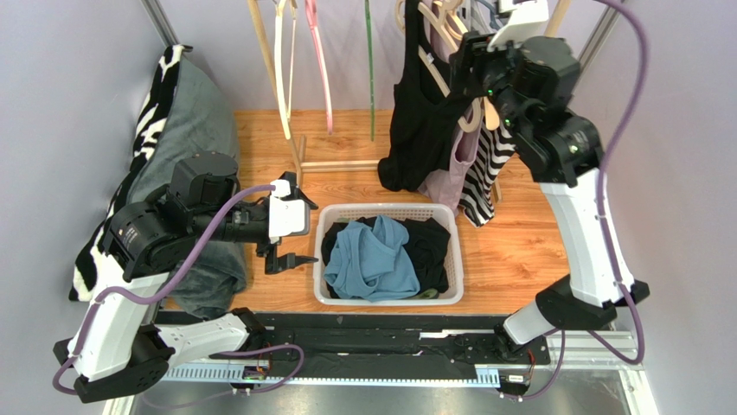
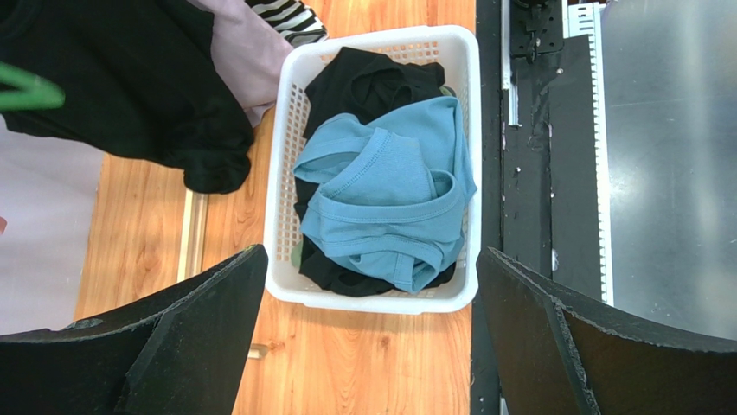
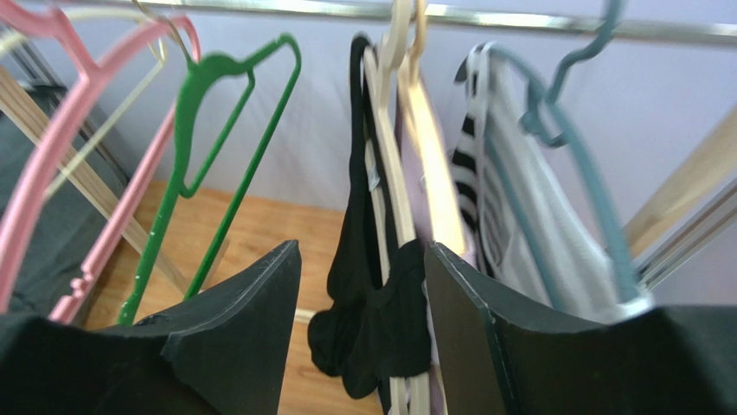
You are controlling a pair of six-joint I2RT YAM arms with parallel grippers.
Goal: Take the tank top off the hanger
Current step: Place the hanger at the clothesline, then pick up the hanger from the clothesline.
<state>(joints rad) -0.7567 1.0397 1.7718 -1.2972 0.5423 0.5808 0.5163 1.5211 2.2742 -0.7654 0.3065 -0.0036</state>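
Note:
A black tank top (image 1: 415, 112) hangs on a pale wooden hanger (image 1: 443, 39) on the rail at the back right. In the right wrist view the tank top (image 3: 372, 303) droops from that hanger (image 3: 394, 164), bunched low. My right gripper (image 3: 362, 251) is raised at the rail (image 1: 463, 73) and open. The black cloth shows in the gap between its fingers, close to the right finger (image 3: 484, 337), with free space on the left side. My left gripper (image 1: 303, 226) hovers wide open and empty just left of the basket (image 2: 372, 252).
A white basket (image 1: 450, 290) (image 2: 285, 156) holds a blue top (image 1: 372, 259) and black clothes. A striped garment (image 1: 484, 181) and a pale pink one (image 1: 454, 173) hang beside the tank top. Empty pink (image 3: 78, 147) and green hangers (image 3: 216, 130) hang to the left. A zebra cushion (image 1: 173, 112) lies far left.

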